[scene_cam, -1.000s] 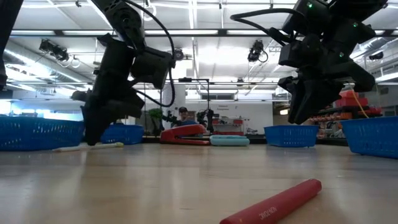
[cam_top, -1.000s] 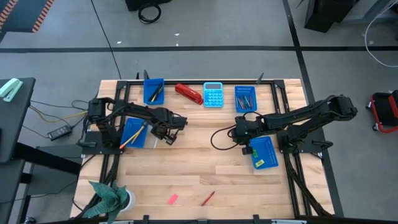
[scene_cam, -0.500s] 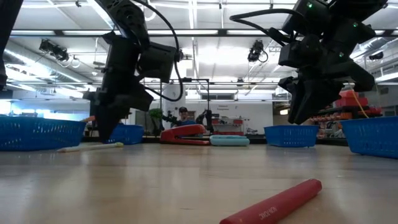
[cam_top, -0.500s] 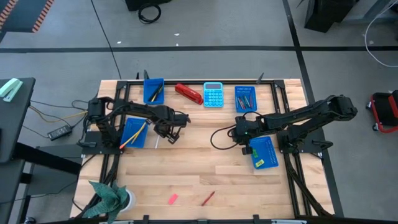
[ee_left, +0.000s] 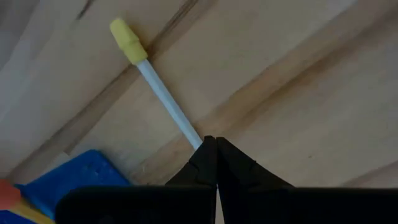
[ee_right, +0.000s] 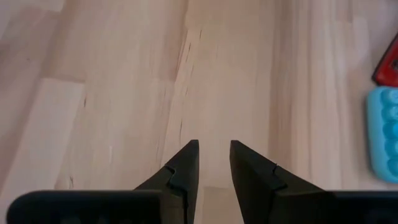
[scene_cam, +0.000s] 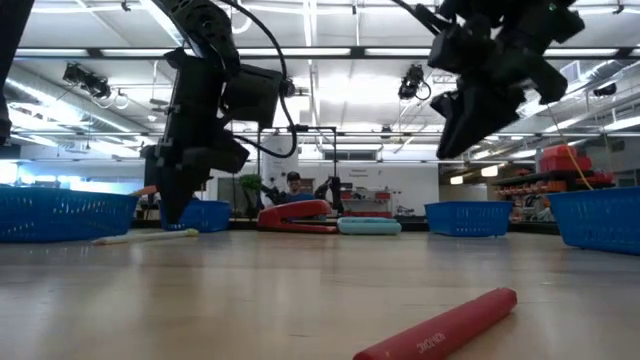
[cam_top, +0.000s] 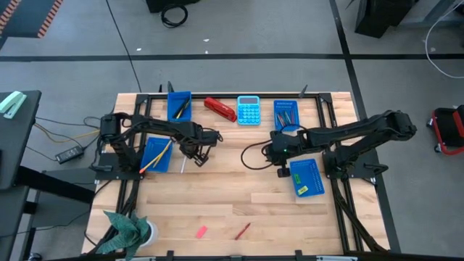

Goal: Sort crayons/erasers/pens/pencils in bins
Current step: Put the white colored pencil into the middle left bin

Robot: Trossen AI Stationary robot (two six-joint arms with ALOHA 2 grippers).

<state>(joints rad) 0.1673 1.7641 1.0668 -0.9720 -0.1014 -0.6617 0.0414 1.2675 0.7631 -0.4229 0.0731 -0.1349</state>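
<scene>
The wooden bench (cam_top: 217,196) is carrying 4 blue bins (cam_top: 178,106), a red stapler (cam_top: 220,109), a calculator (cam_top: 248,111), a white pencil (ee_left: 163,99), a pink eraser (cam_top: 201,232) and a red crayon (cam_top: 242,230).

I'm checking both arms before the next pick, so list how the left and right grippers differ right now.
The left gripper has its fingers pressed together just above a white pencil lying on the table; the right gripper has a gap between its fingers and holds nothing. The left gripper is down by the left-side bin; the right gripper is raised over bare wood near the table's middle. Both are dark and two-fingered.
</scene>
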